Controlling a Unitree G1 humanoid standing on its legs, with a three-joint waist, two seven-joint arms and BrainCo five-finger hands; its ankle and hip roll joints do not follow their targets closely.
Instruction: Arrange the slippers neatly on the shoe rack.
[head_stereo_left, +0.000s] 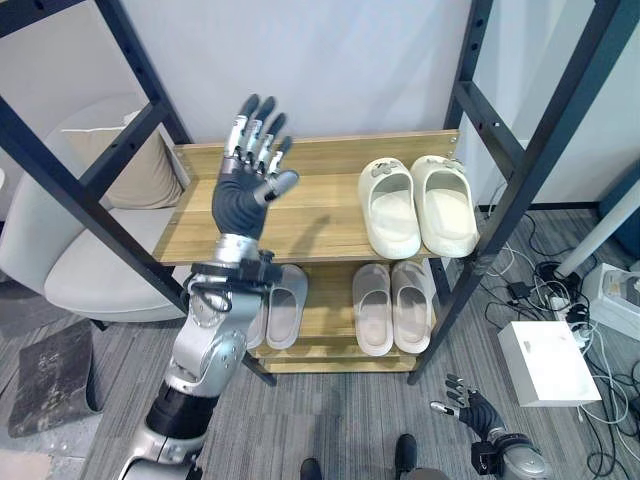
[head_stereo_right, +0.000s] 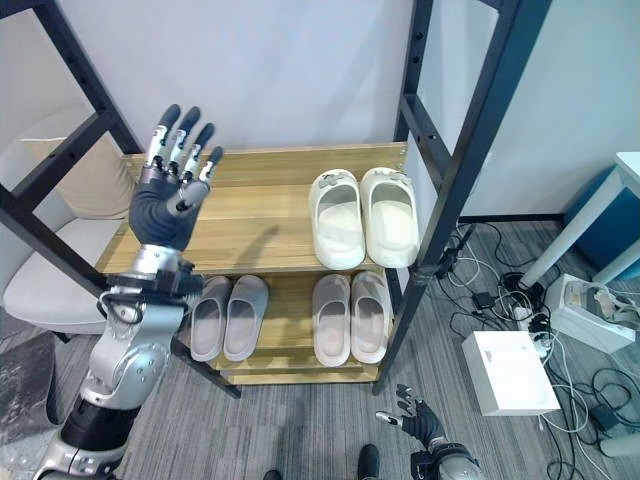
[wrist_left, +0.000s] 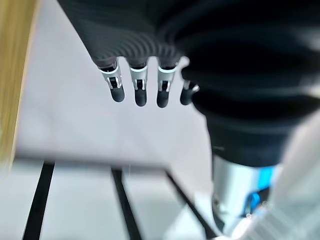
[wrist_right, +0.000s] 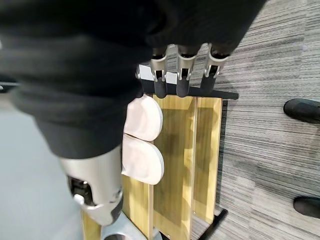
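Note:
A wooden shoe rack (head_stereo_left: 300, 215) with three shelves stands inside a black metal frame. A cream pair of slippers (head_stereo_left: 417, 205) lies side by side on the right of the top shelf. On the middle shelf rest a pale pink pair (head_stereo_left: 392, 305) on the right and a grey pair (head_stereo_left: 277, 310) on the left. My left hand (head_stereo_left: 247, 180) is raised upright above the left part of the top shelf, fingers straight and spread, holding nothing. My right hand (head_stereo_left: 470, 408) hangs low near the floor at the right front of the rack, fingers relaxed and empty.
The black frame's slanted bars (head_stereo_left: 520, 190) cross in front of the rack on both sides. A beige chair with a cushion (head_stereo_left: 95, 230) stands to the left. A white box (head_stereo_left: 548, 362), cables and a power strip lie on the grey floor at right.

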